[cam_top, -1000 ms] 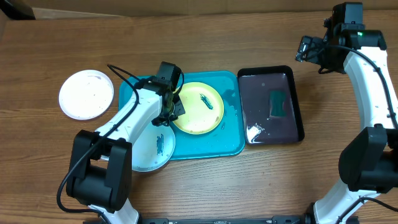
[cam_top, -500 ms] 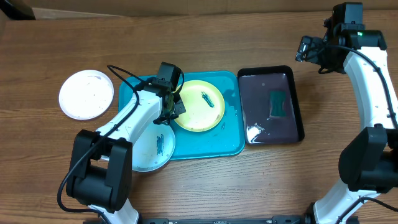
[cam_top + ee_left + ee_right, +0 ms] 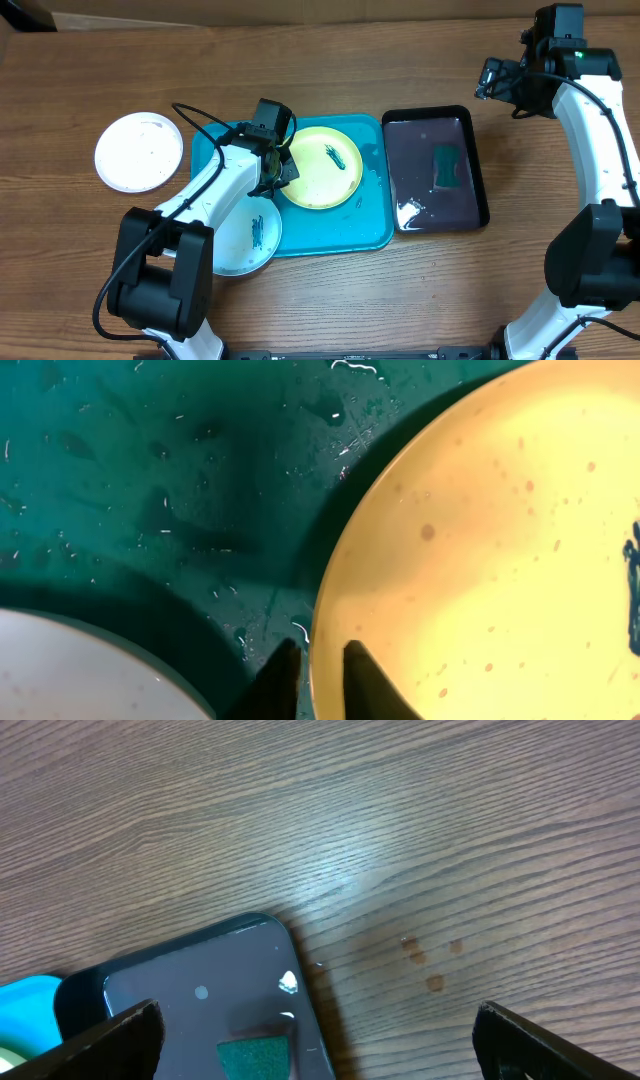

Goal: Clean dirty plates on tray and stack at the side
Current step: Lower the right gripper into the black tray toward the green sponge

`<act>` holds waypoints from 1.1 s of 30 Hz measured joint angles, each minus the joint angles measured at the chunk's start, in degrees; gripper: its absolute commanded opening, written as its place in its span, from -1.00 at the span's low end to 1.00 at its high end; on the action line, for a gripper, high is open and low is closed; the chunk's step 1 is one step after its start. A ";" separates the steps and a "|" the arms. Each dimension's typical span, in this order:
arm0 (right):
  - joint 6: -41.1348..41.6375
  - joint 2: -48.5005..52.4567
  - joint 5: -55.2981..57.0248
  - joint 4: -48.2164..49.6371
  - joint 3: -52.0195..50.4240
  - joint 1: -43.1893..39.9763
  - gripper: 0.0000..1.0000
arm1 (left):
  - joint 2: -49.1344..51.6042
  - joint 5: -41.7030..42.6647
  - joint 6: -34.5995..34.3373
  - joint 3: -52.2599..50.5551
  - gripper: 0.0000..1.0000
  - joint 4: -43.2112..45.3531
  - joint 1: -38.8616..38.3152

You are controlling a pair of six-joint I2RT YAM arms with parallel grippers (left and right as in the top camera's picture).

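Observation:
The yellow-green plate (image 3: pixel 320 170) with teal smears lies in the turquoise tray (image 3: pixel 375 215). My left gripper (image 3: pixel 280 172) is slightly open around its left rim; in the left wrist view the fingers (image 3: pixel 320 675) stand astride the plate's edge (image 3: pixel 480 540), one inside, one outside. The pale blue plate (image 3: pixel 245 235) with a teal smear sits at the tray's near left corner, partly under my left arm. The white plate (image 3: pixel 138 151) lies on the bare wood at the left. My right gripper (image 3: pixel 497 78) is open and empty, high over the table at the far right.
A black tray (image 3: pixel 436 170) holding water and a green sponge (image 3: pixel 446 165) stands right of the turquoise tray; it also shows in the right wrist view (image 3: pixel 200 1010). Brown spots mark the wood (image 3: pixel 430 960). A cardboard sheet lies along the far edge.
The yellow-green plate has shifted slightly at my left gripper, its far side moving a little. The right arm has not moved.

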 measured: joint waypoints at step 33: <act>-0.04 0.00 -16.02 -9.44 0.00 3.06 0.69 | 2.21 1.64 0.20 0.00 -0.76 1.27 1.29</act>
